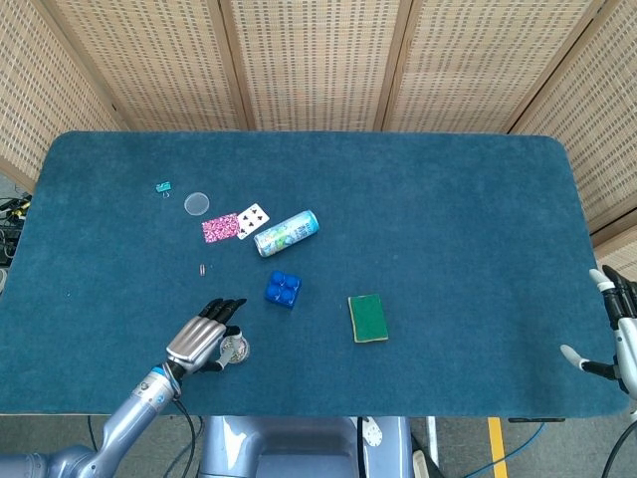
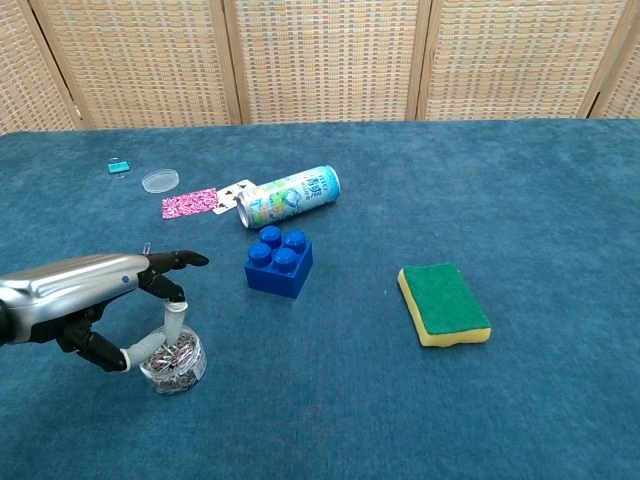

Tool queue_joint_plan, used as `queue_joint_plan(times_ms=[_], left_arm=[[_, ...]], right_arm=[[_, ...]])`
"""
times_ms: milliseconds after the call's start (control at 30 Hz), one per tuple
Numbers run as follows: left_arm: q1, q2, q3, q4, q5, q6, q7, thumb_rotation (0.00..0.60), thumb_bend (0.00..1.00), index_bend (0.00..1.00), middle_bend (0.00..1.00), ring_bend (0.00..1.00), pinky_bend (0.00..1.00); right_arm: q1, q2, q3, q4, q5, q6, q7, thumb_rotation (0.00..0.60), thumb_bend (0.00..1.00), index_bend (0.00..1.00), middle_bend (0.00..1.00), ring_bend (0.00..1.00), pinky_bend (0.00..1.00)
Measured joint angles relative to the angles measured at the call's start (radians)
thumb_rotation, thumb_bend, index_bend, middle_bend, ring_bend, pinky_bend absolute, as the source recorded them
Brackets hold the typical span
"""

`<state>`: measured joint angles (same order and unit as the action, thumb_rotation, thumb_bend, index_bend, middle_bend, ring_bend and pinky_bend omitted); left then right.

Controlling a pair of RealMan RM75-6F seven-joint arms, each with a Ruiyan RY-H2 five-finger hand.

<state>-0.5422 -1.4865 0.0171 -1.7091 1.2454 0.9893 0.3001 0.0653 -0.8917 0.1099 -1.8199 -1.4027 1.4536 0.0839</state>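
At the near edge, left hand (image 2: 95,300) fingers around clip jar (image 2: 172,361), contact unclear, right hand (image 1: 617,339) cropped, spread.

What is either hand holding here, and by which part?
Nothing is clearly held: the left hand only touches the rim of the paper-clip tub; the right hand is empty.

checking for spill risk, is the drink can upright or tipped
Tipped: the drink can lies on its side on the blue table, beside the playing card.

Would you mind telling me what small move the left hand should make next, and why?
Probably close the fingers around the clear tub of paper clips: the left hand arches over it, thumb at its near rim, other fingers apart above it.
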Motion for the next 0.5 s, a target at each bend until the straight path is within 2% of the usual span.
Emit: queue_joint_plan(times_ms=[233, 500], left_arm=[[0.002, 0.006, -0.001, 0.0, 0.014, 0.002, -0.022, 0.6, 0.38, 0.45, 0.0, 0.0, 0.0], [0.006, 0.021, -0.003, -0.006, 0.023, 0.008, -0.035, 0.6, 0.37, 0.42, 0.0, 0.0, 0.0]], right_arm=[[0.001, -0.001, -0.001, -0.001, 0.0, -0.002, -0.004, 0.6, 0.0, 0.0, 0.0, 0.0, 0.0], [0.0, -0.001, -0.001, -0.002, -0.001, 0.0, -0.007, 0.6, 0.0, 0.0, 0.0, 0.0, 0.0]])
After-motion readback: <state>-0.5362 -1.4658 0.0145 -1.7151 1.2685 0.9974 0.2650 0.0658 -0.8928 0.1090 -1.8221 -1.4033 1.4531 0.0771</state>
